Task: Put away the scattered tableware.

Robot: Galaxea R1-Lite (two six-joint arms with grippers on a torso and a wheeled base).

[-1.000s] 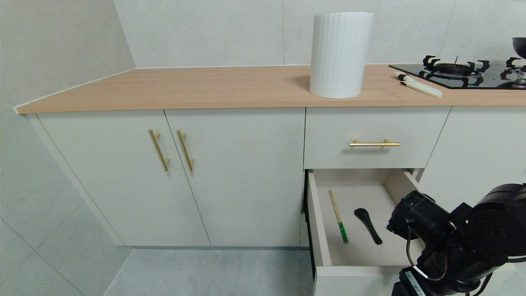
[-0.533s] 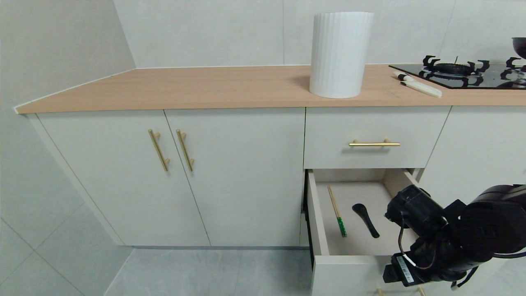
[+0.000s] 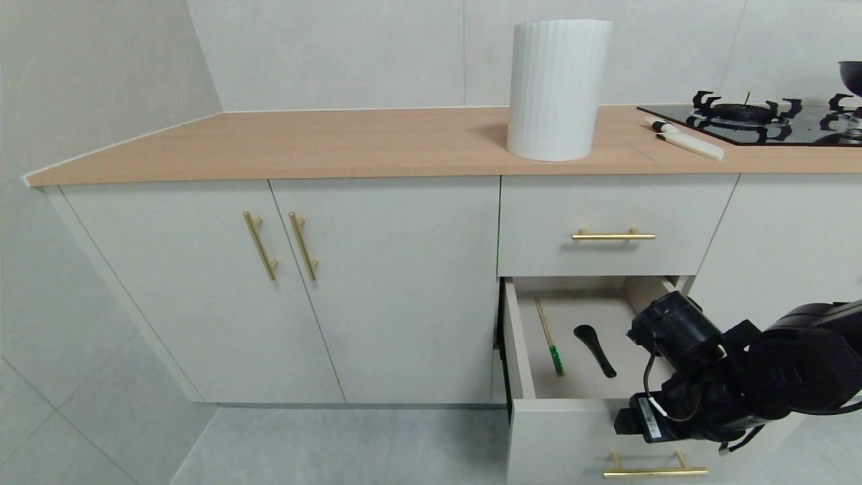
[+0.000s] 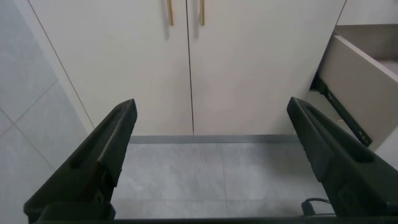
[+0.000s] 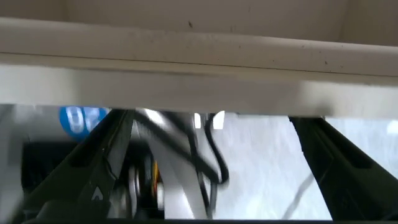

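Closest in, the right gripper (image 5: 208, 121) is held against the front panel of the open drawer (image 3: 520, 350), just above that drawer's gold handle (image 3: 654, 469). Its fingers (image 5: 112, 143) are spread wide apart, and nothing is seen gripped between them. The right arm (image 3: 774, 370) is placed at the drawer's right front corner.

The left gripper (image 4: 210, 109) is found to the left of the drawer, above the grey floor (image 4: 205, 180) and facing the cabinet doors (image 4: 186, 62). Its fingers are likewise spread wide, with nothing held.

The drawer is partly pulled out. The task's things are seen lying on its floor: a pair of chopsticks (image 3: 549, 337) with green ends is laid lengthwise near the drawer's left wall, and a black spoon (image 3: 594, 350) is laid just beside it, towards the drawer's middle, apart from the chopsticks.

Directly above the drawer, an upper drawer (image 3: 613, 202) with its own gold handle is shut. Over that runs the wooden tabletop (image 3: 337, 145). Above the drawer a tall white ribbed container (image 3: 557, 87) is stood upright on it. Farther to the right of the drawer, a pale knife (image 3: 690, 143) is laid on the tabletop, just beside a black gas stove (image 3: 754, 121).
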